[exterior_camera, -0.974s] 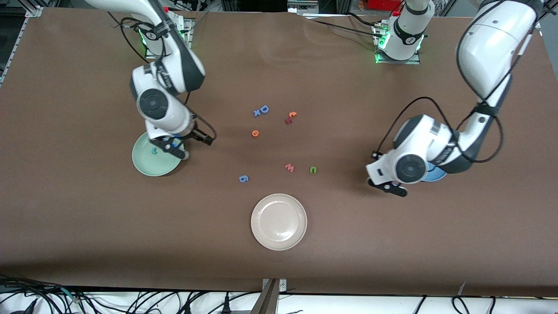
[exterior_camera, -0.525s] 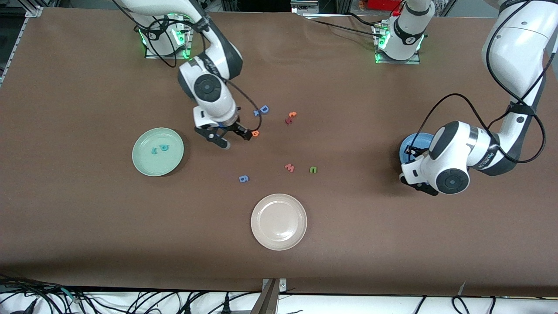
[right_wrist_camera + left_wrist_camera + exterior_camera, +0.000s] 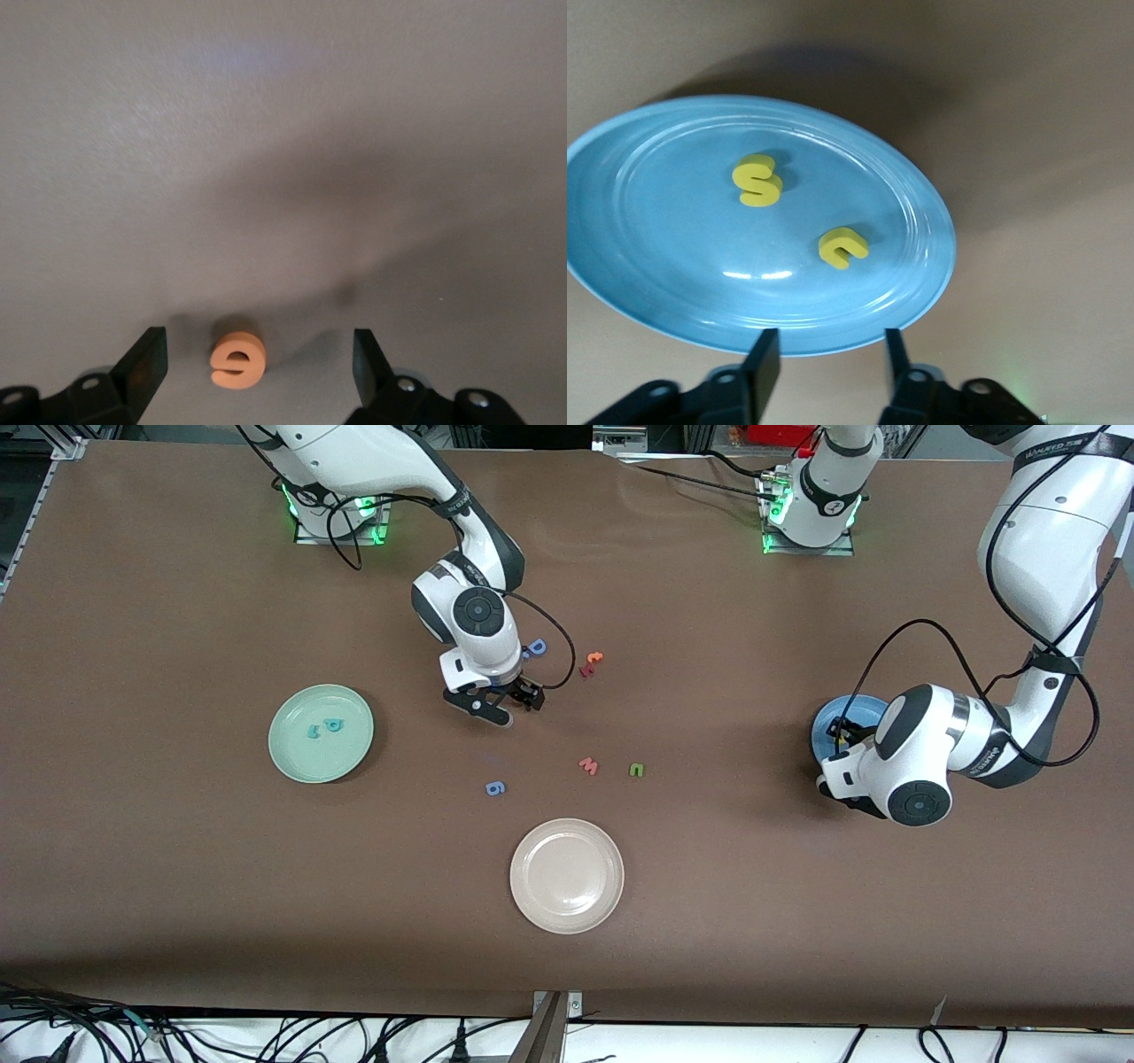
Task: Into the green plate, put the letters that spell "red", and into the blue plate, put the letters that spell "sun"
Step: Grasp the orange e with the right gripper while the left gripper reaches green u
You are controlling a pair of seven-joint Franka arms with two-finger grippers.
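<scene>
Hovering low over table, right gripper (image 3: 252,354) spread wide, empty, orange e (image 3: 238,360) lying flat between its fingers, untouched. Blue capital D (image 3: 537,646) just beside that wrist; red and orange letters (image 3: 590,663) nearby. Green plate (image 3: 301,757) toward right arm's end held teal r (image 3: 313,732) and teal d (image 3: 333,724). Left gripper (image 3: 828,350) stood over blue plate (image 3: 647,266) rim, partly open, holding nothing; yellow s (image 3: 757,180) and yellow u (image 3: 842,247) lay inside. Green n (image 3: 636,770), pink w (image 3: 588,765), blue g (image 3: 495,787) loose mid-table, beige plate (image 3: 567,908) nearer front camera.
</scene>
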